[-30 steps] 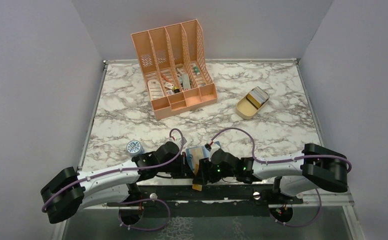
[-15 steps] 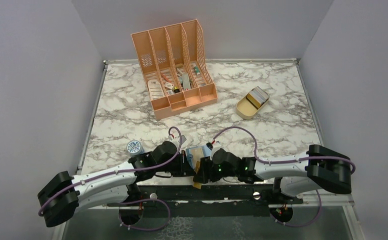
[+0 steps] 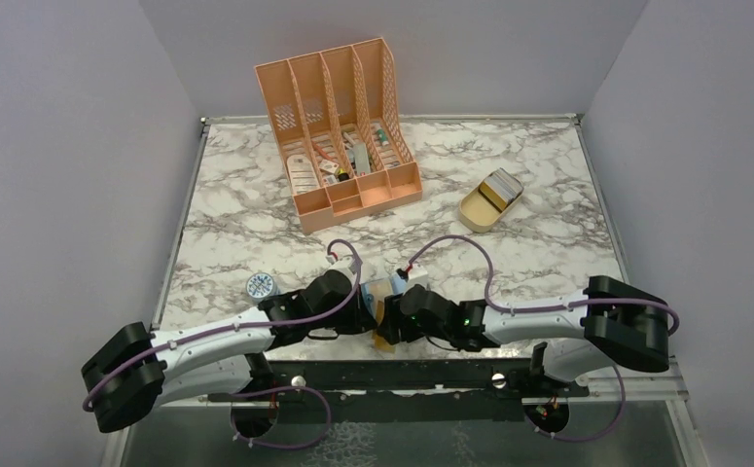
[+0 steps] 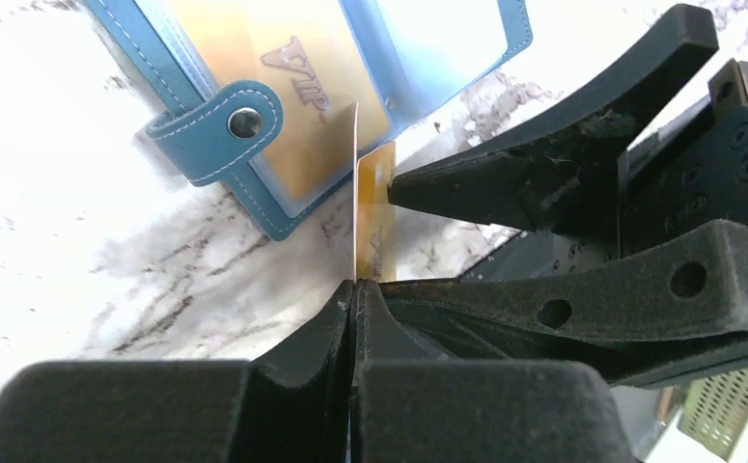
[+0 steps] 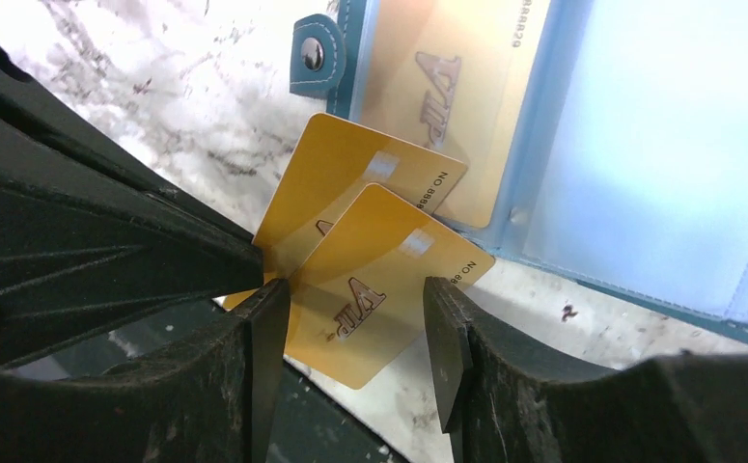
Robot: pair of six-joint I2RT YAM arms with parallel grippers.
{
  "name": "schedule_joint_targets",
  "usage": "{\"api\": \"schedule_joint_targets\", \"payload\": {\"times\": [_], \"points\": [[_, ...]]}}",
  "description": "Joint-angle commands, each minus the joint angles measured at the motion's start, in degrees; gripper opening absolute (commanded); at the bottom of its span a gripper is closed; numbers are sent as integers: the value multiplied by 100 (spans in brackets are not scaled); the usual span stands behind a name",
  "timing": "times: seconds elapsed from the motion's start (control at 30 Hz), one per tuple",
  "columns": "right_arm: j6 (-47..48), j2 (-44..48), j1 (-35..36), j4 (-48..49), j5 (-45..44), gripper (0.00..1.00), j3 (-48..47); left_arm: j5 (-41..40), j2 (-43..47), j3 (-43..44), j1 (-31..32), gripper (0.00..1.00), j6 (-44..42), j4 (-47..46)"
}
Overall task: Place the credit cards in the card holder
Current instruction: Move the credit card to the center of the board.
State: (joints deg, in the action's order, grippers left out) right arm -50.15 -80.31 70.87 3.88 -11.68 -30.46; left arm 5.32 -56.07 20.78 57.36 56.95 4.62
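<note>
Open card holder [image 5: 640,174], left gripper [image 4: 353,289] beside it pinching a gold credit card [image 5: 350,183], right gripper [image 5: 355,289] spread around second card [image 5: 389,318]

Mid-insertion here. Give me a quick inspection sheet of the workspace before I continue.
Surface: white marble table.
Job's things: card holder open, one VIP card sleeved; upper gold card and lower gold card outside.
Clutter: peach organizer, tan tray, round disc.
Grippers: left gripper jaws shut on upper gold card; right gripper jaws open over lower gold card.
Cables: purple cables loop over both arms, unsnagged.
Surroundings: plain grey walls.
</note>
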Motion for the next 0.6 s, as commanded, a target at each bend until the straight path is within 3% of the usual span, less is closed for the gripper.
{"api": "schedule_joint_targets", "payload": {"times": [0.0, 0.57], "points": [[390, -340, -21, -10, -887, 53, -206, -418, -38, 380, 31, 0, -170, -256], [443, -158, -21, -302, -936, 53, -347, -2016, 1039, 800, 12, 0, 5, 1330]]}}
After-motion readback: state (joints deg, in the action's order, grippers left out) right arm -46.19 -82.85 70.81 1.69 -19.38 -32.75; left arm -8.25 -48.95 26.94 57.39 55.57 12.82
